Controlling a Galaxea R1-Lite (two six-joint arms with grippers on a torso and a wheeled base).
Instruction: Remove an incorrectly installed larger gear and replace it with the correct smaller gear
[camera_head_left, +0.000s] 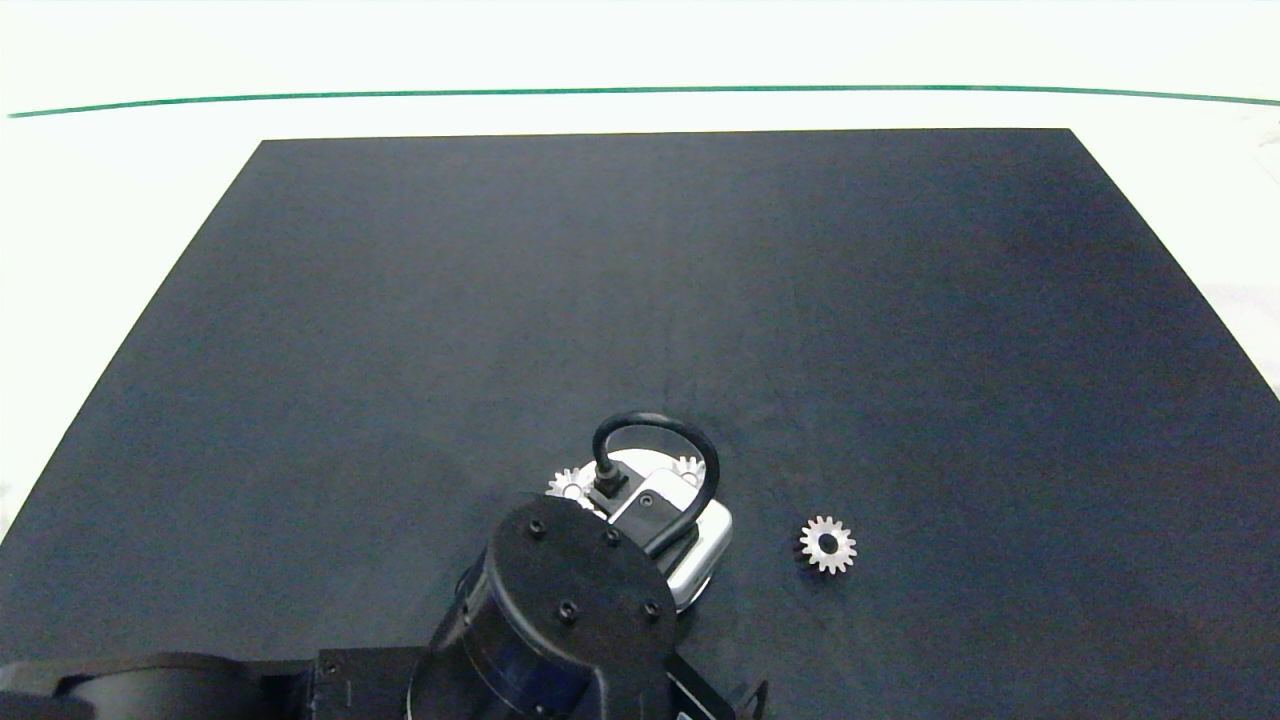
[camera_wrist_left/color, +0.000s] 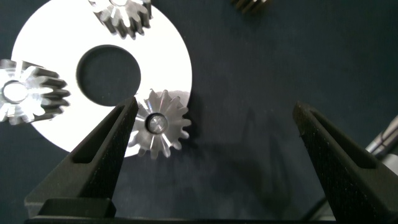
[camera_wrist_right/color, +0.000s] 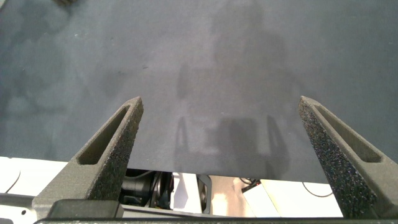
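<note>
Head view: left gripper (camera_wrist_left/color: 214, 130) over white disc (camera_wrist_left/color: 174, 43), fingers spread | right gripper (camera_wrist_right/color: 221, 124) above mat, fingers spread

Four silver spur gears in all. Three sit around the rim of the white disc (camera_wrist_left/color: 168, 59): one (camera_wrist_left/color: 160, 124), a second (camera_wrist_left/color: 28, 90), a third (camera_wrist_left/color: 121, 15). The fourth gear (camera_head_left: 828, 544) lies alone on the single black mat (camera_head_left: 640, 300). The disc is one, with one round centre hole. Two end effectors, left (camera_wrist_left/color: 216, 104) and right (camera_wrist_right/color: 221, 99), two fingers each. One black cable loop (camera_head_left: 655, 425).
</note>
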